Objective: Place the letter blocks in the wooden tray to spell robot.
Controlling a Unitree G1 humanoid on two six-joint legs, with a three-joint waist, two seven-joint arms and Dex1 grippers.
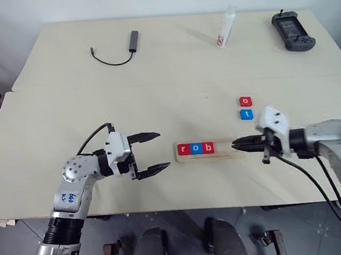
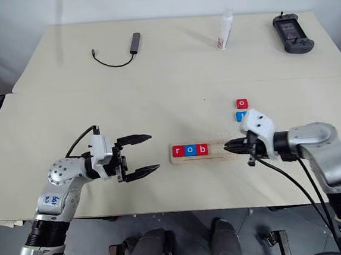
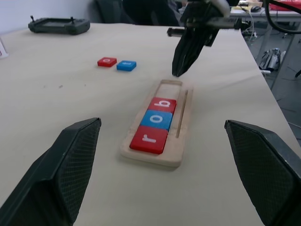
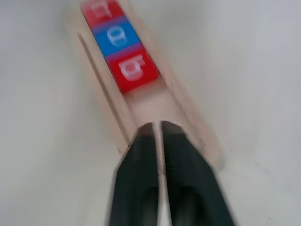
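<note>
The wooden tray (image 1: 223,149) lies near the table's front edge. Three letter blocks fill its left part: red r (image 1: 184,149), blue o (image 1: 195,148), red b (image 1: 207,147). Its right part is bare. A loose red o block (image 1: 245,101) and a blue t block (image 1: 246,114) lie behind the tray's right end. My right gripper (image 1: 235,145) hovers over the tray's bare right end, pointing along it towards the b block (image 4: 133,69), its fingers (image 4: 141,155) nearly together with nothing between them. My left gripper (image 1: 163,149) stands wide open and empty, left of the tray.
At the table's back lie a black cable with an adapter (image 1: 119,51), a white bottle (image 1: 225,27) and a black handheld controller (image 1: 292,31). A seam crosses the table between them and the tray.
</note>
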